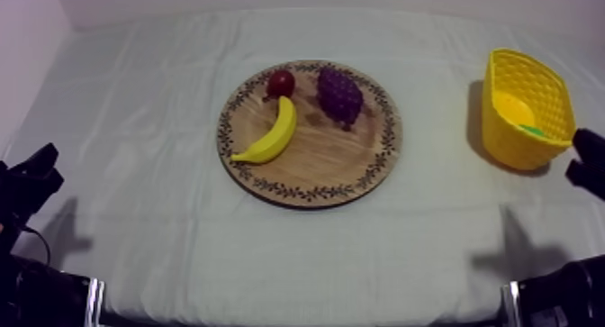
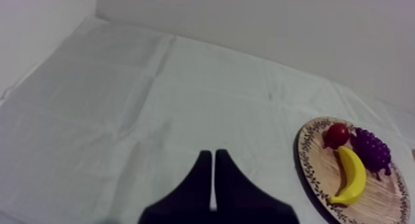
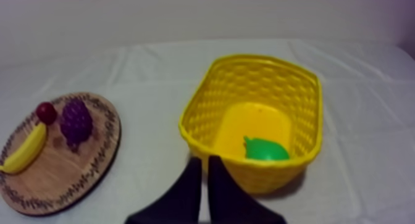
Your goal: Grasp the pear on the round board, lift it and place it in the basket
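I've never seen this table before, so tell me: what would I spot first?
The bright yellow basket at the right side of the table jumps out, with a green pear lying inside it. Next comes the round wooden board in the middle, holding a banana, a bunch of purple grapes and a small red fruit.

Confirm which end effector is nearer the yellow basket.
Right. Right end effector sits beside the yellow basket; left end effector rests across the table, beyond the wooden board.
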